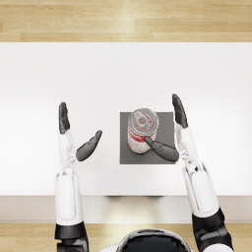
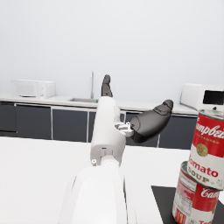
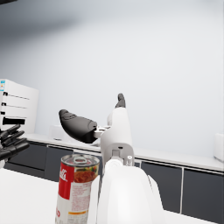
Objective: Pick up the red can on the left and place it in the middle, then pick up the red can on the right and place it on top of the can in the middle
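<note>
So the 2 red cans (image 2: 202, 175) sit stacked on the dark mat (image 1: 167, 129), top one a bit tilted. My right hand (image 1: 170, 140) is spread wide beside them, holding nothing. My left hand (image 1: 76, 138) is wide open too.

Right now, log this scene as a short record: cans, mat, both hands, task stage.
cans: top can sits on the bottom can, tilted and offset in the left wrist view
mat: dark square mat under the stack, on the white table
left hand: open, holds nothing, apart from the cans
right hand: open beside the stack, not gripping; contact cannot be told
task stage: both cans stacked in the middle
</note>
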### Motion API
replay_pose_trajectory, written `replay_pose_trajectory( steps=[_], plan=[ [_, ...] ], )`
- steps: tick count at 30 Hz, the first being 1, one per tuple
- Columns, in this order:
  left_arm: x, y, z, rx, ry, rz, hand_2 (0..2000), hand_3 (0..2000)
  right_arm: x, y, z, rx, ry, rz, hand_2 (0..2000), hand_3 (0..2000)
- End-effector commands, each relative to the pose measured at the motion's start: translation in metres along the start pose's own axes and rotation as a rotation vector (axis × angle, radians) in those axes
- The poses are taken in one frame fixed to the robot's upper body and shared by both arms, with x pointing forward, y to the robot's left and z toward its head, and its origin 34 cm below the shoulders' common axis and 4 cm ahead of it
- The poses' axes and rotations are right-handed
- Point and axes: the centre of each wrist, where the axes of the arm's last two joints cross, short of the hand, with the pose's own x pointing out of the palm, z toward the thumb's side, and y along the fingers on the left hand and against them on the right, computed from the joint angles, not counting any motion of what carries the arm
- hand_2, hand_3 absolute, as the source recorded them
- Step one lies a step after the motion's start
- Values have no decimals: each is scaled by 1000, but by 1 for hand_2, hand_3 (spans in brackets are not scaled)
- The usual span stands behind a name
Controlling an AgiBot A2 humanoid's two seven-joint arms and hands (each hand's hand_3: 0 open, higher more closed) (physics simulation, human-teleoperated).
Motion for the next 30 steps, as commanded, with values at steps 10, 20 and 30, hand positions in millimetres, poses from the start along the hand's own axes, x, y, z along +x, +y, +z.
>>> replay_pose_trajectory(
  steps=[10, 20, 30],
  plan=[
    [-46, 16, 21, 82, 17, 167, 0, 0, -84, 30, -6, -212, 16, -305, 0, 0],
    [-45, 11, 13, 52, 15, 166, 0, 0, -84, 35, -19, -173, 8, -311, 0, 0],
    [-46, 11, 13, 51, 15, 167, 0, 0, -85, 36, -20, -170, 7, -314, 0, 0]
  ],
)
